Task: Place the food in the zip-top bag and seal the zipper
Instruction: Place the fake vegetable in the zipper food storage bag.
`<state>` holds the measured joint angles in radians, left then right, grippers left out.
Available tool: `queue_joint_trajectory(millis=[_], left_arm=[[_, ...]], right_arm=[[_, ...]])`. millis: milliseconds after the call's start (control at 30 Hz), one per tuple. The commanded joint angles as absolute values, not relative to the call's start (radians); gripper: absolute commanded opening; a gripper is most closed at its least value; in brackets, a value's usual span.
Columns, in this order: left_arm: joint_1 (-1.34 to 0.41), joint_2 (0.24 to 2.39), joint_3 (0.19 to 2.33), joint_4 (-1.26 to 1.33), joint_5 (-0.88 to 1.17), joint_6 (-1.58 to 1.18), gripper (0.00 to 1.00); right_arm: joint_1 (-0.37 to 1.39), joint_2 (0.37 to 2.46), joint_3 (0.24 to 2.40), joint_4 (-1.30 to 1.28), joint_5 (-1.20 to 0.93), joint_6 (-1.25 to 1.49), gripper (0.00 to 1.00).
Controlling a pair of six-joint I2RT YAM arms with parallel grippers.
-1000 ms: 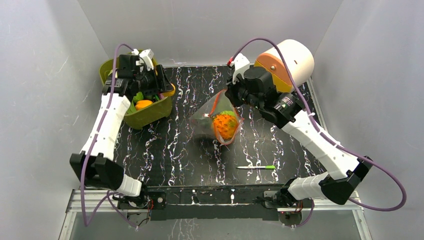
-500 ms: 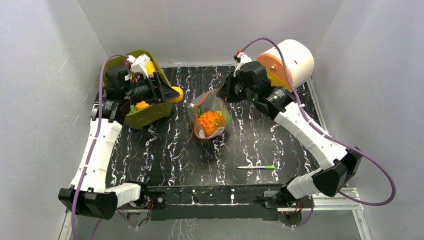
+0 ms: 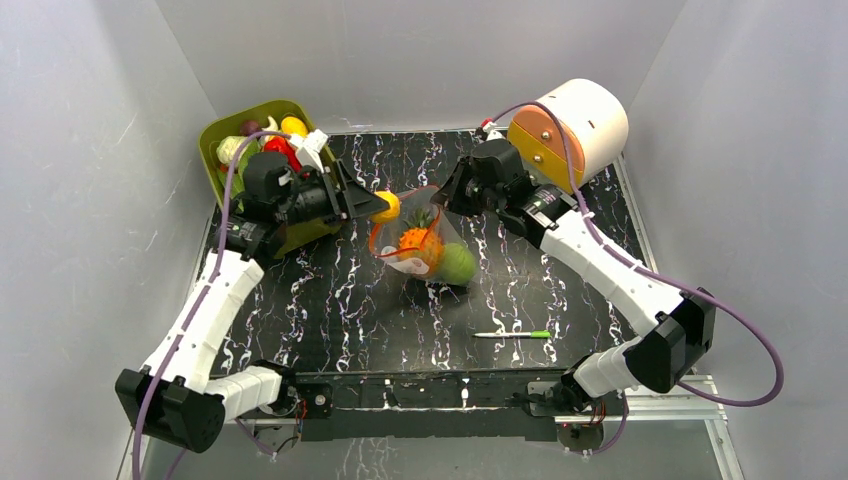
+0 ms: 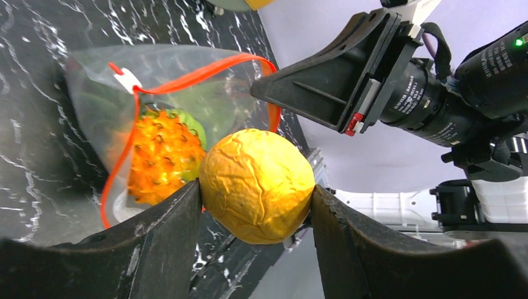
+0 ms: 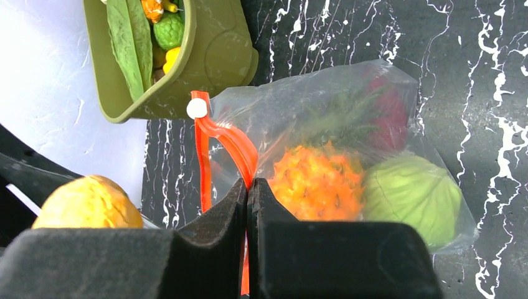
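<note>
The left pincer (image 3: 372, 205) clamps a wrinkled yellow round toy fruit (image 4: 258, 184) between both fingers, off the black marbled bench (image 3: 330, 290), just beside the mouth of the clear plastic zip-top bag (image 5: 348, 99). The right pincer (image 5: 249, 187) is pinched tight on the red zipper strip (image 5: 218, 134), holding that mouth up and gaping. Just beyond its fingertips, inside the bag, lie an orange toy pineapple (image 5: 317, 184) and a green toy cabbage (image 5: 411, 196), touching. Behind the left pincer stands an olive-green plastic bin (image 5: 212, 56) with more toy food.
</note>
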<state>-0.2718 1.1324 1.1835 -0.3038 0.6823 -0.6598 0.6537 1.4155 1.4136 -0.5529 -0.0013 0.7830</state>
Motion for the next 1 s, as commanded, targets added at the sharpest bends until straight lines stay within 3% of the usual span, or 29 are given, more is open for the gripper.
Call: queue_joint_trajectory(millis=[0,400,733,967], left_arm=[[-0.353,1.114,1.106,-0.13,0.678,-0.813,0.32],[-0.523,1.22,1.122,-0.18,0.521,-0.784,0.31],[-0.592,1.3,1.16,-0.313,0.319,-0.66,0.28],[-0.648,1.297,1.153,-0.24,0.174,-0.551,0.25]], right_arm=[[0.658,1.366,1.389,-0.417,0.012,0.815,0.0],[0.658,1.283,1.296,-0.34,-0.034,0.818,0.0],[0.659,1.247,1.264,-0.3,-0.22,0.74,0.0],[0.658,1.231,1.242,-0.312,-0.253,0.727,0.0]])
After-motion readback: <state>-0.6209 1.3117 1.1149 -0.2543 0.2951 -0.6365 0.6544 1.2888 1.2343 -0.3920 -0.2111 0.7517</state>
